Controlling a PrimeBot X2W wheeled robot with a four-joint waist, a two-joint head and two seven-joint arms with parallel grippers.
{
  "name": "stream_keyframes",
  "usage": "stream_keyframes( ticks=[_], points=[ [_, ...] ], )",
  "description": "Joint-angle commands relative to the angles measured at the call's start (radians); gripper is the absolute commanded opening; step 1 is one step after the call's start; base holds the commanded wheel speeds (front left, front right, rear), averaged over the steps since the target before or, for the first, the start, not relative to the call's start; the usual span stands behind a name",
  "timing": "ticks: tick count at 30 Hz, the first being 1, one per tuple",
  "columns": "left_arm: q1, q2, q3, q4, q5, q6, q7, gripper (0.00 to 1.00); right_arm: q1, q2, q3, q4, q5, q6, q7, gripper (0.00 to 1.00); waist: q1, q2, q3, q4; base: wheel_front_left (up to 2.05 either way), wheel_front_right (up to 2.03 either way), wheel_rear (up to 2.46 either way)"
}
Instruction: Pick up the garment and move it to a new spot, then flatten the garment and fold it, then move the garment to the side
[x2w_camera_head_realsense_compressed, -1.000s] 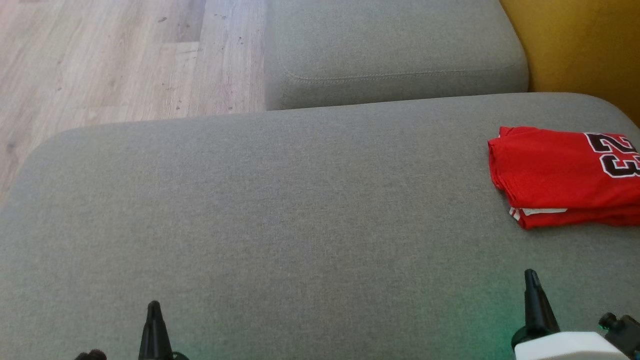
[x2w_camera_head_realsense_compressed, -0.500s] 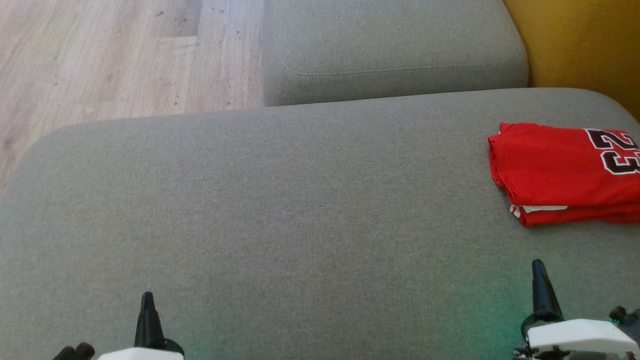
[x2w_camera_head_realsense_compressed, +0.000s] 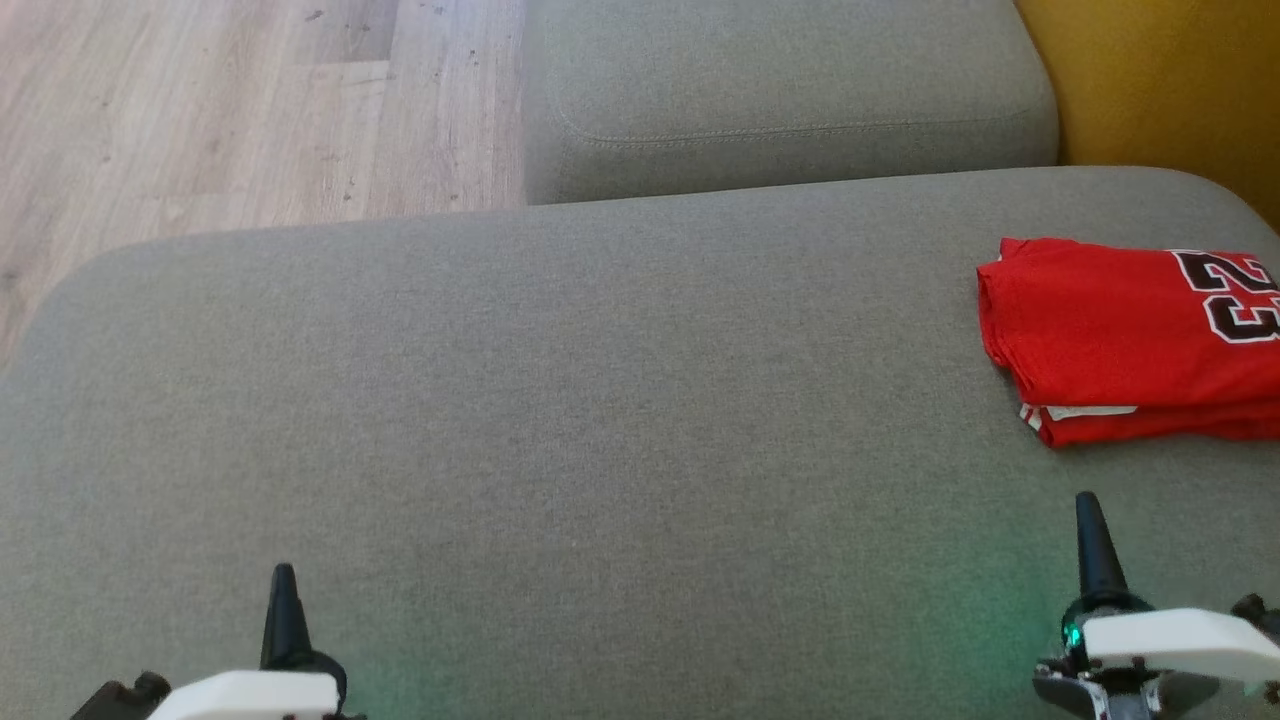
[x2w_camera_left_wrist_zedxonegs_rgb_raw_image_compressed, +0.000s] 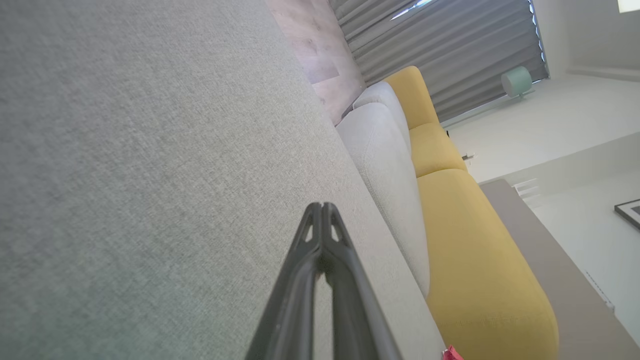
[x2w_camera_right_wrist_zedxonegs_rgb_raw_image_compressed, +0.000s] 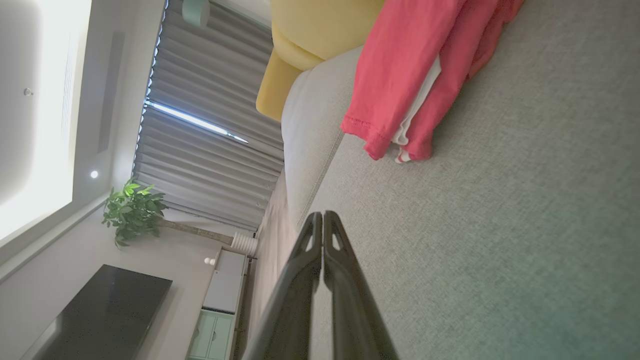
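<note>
Evidently both arms have edged forward over the last second, and the camera has tilted slightly. Left gripper (x2w_camera_head_realsense_compressed: 284, 578): low, level, fingers pressed together, empty, above the grey cushion (x2w_camera_head_realsense_compressed: 600, 400). Right gripper (x2w_camera_head_realsense_compressed: 1090, 508): likewise closed and empty. The folded red garment (x2w_camera_head_realsense_compressed: 1110, 330) lies unmoved at the cushion's right end, so the task is probably finished.

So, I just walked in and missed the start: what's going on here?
Nothing is being handled just now. The red jersey lies folded near the right end of the grey cushion. The left gripper and the right gripper are both shut and empty, clear of the jersey. The folding looks done.
</note>
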Motion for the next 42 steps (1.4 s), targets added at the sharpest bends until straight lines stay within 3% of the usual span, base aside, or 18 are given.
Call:
stream_keyframes(
  ticks=[1,38,42],
  points=[
    [-0.063,0.014,0.036,-0.024,-0.028,-0.012,0.004,0.0,-0.066,-0.021,0.006,-0.029,0.032,0.003,0.008,0.0,-0.0001,0.0,0.001,0.0,0.0,0.0,0.0],
    [-0.197,0.01,0.129,0.031,-0.452,-0.085,0.115,0.0,-0.184,-0.02,-0.057,-0.003,0.458,0.004,0.116,0.0,-0.0001,0.0,0.034,-0.008,0.0,0.0,0.0],
    [-0.198,0.008,0.132,0.032,-0.454,-0.085,0.117,0.0,-0.185,-0.019,-0.059,-0.003,0.46,0.004,0.118,0.0,-0.0001,0.0,0.034,-0.008,0.0,0.0,0.0]
  ],
)
